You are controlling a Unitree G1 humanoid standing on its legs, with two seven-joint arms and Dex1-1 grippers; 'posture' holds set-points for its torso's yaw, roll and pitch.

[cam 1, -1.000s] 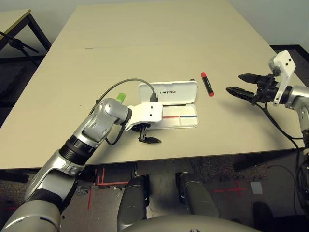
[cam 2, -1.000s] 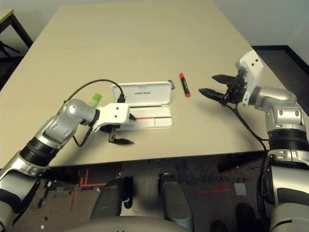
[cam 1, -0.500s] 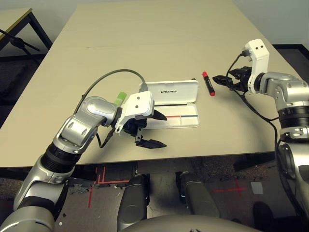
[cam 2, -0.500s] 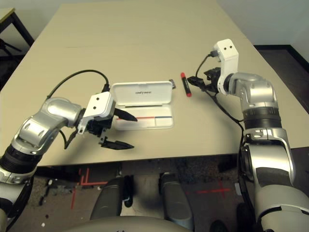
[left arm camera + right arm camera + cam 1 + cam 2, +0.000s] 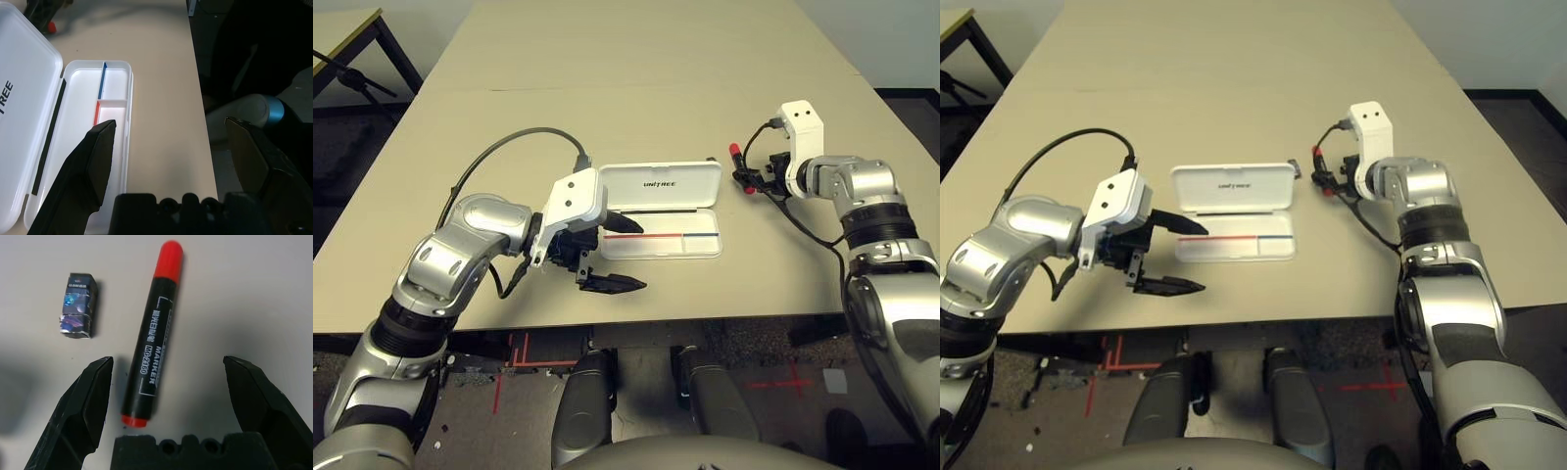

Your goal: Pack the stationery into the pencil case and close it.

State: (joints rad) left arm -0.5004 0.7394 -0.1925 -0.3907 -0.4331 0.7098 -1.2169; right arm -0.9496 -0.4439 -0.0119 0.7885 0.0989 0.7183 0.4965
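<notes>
The white pencil case (image 5: 658, 183) lies open near the table's front edge, lid flat toward the back. A black strip lies along the hinge, and a red strip and a blue strip (image 5: 103, 78) lie in the tray (image 5: 666, 247). My left gripper (image 5: 625, 257) is open at the tray's left end, with one finger (image 5: 98, 156) over the tray and the other past the table edge. To the case's right lies the red marker (image 5: 151, 333), and a tiny dark block (image 5: 77, 305) sits beside it. My right gripper (image 5: 167, 363) hangs open just above the marker, a finger on each side.
The beige table (image 5: 607, 88) stretches far back with free room. Its front edge runs just below the case. A grey cable (image 5: 509, 147) loops over my left forearm. A second table (image 5: 342, 24) stands at the far left.
My right gripper has swung left and down from the table's right side to straddle the red marker. My left gripper has turned so that its fingers point right along the tray.
</notes>
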